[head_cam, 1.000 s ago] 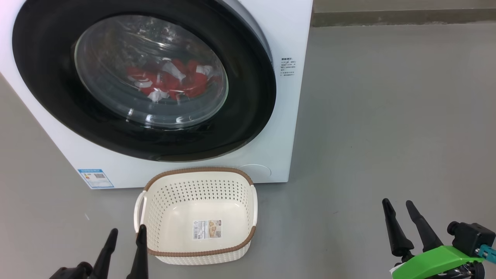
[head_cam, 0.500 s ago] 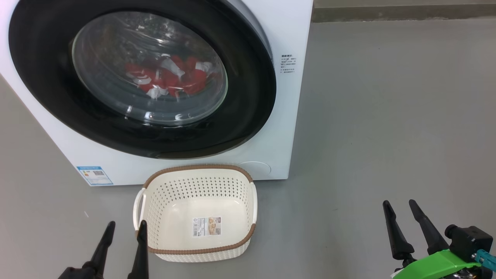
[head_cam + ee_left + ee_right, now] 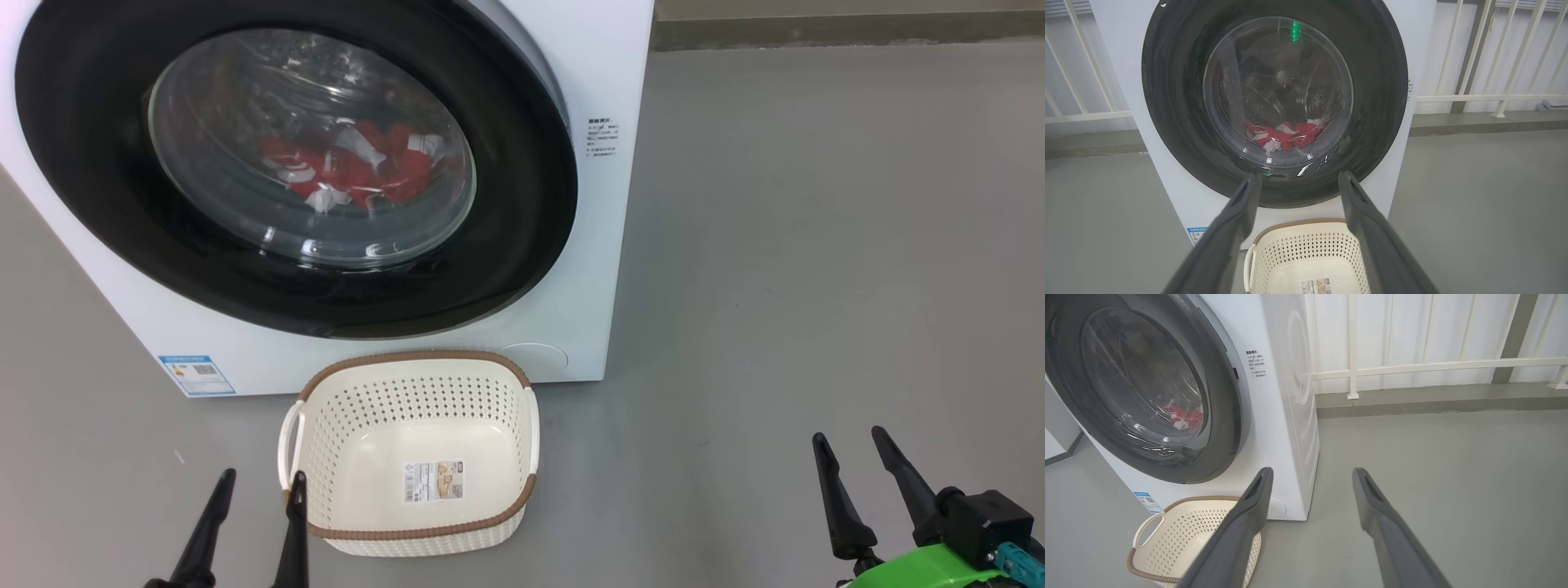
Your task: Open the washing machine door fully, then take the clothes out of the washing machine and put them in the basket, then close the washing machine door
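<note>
washing machine door (image 3: 522, 204) facing 6 o'clock, seemingly shut, clothes (image 3: 359, 167) behind glass, basket (image 3: 412, 357) long axis 9-to-3, left gripper (image 3: 263, 474), right gripper (image 3: 847, 434) jaws spread

Washing machine (image 3: 608, 57), white front-loader, ahead of the left gripper (image 3: 264, 474); washing machine door (image 3: 310, 151), glossy black ring round bulging clear glass, shut against the front; clothes (image 3: 359, 167), red and white, heaped low behind the glass; basket (image 3: 412, 359), cream, perforated, brown-rimmed, upright, just right of the left gripper, well left of the right gripper (image 3: 847, 434).
</note>
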